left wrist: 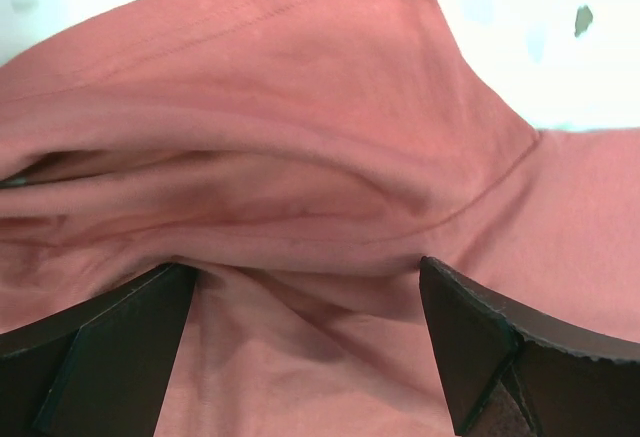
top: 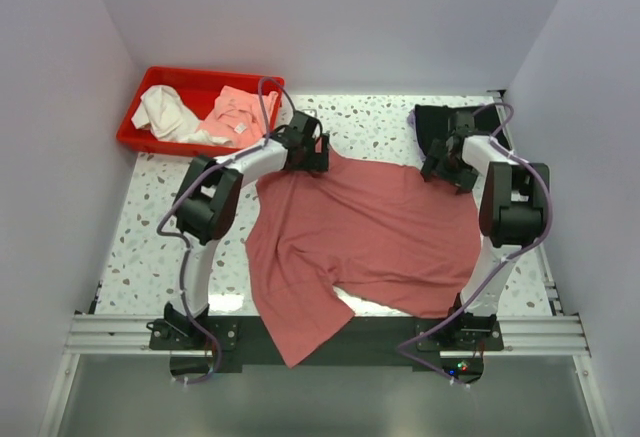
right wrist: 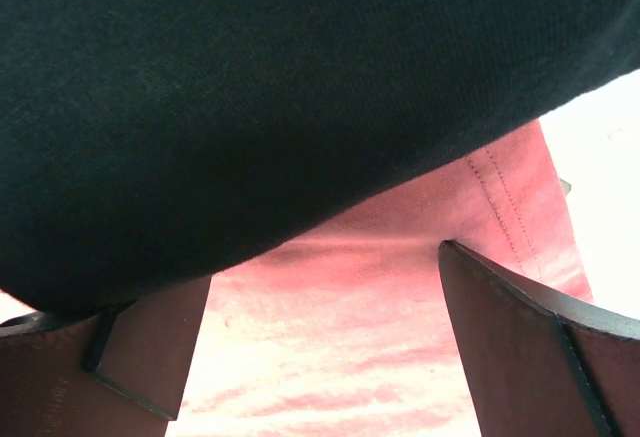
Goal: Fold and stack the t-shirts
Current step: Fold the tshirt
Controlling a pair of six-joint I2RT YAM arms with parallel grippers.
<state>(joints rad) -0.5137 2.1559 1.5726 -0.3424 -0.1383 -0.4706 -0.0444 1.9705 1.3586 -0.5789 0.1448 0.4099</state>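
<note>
You will find no lettering, number or brand mark that can be read in any of the three views. The small white tag (top: 240,128) on the pink cloth (top: 228,109) in the red bin (top: 190,75) is too small to make out.

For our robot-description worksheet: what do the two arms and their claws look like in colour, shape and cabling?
The left arm and right arm both have white tubular links, bulky black joint housings and black bases. A loose lilac-grey cable loops along each arm. The left claw and right claw each have two broad, flat, dark fingers with slightly worn edges.
</note>
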